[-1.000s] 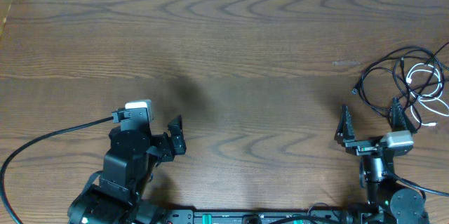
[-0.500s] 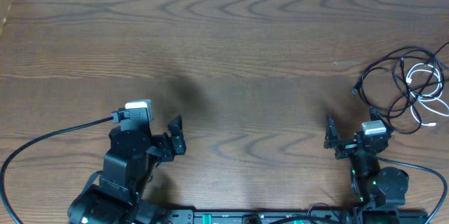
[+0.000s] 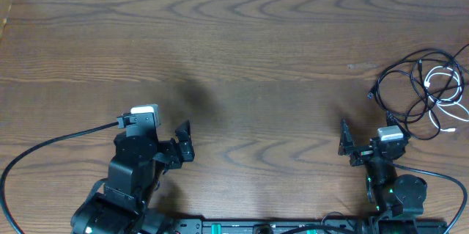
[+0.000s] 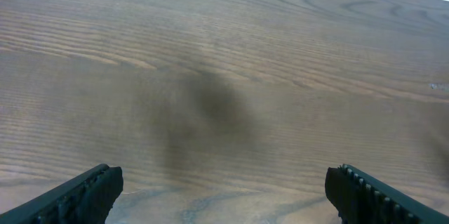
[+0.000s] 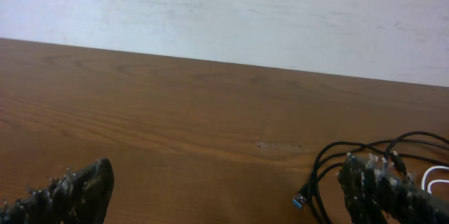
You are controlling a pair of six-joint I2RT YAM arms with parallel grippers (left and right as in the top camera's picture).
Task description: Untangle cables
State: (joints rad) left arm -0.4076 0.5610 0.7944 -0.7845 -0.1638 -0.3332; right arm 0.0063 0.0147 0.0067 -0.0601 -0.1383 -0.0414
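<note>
**A:** Brown wooden table (image 3: 242,58) fills the left wrist view. How is the reach for the tangle of cables (image 3: 423,91) best made?

**B:** The left gripper (image 4: 224,178), its jaws spread wide with nothing held, is parked well apart on the tangle's left. It is judged best left idle. The right gripper (image 5: 226,171), its jaws equally wide and unloaded, should be advanced to the tangle's left edge. There the thin black cable (image 3: 382,80) can be pinched alone, so the thinner white cable (image 3: 445,72) on the tangle's right side is not dragged.

**A:** And how are the jaws placed against it?

**B:** Nothing is touched. The tangle's left edge, with a small blue-tipped plug (image 5: 299,201), is seen ahead of the gap, beside the right finger. The rest is spread beyond that finger.
</note>
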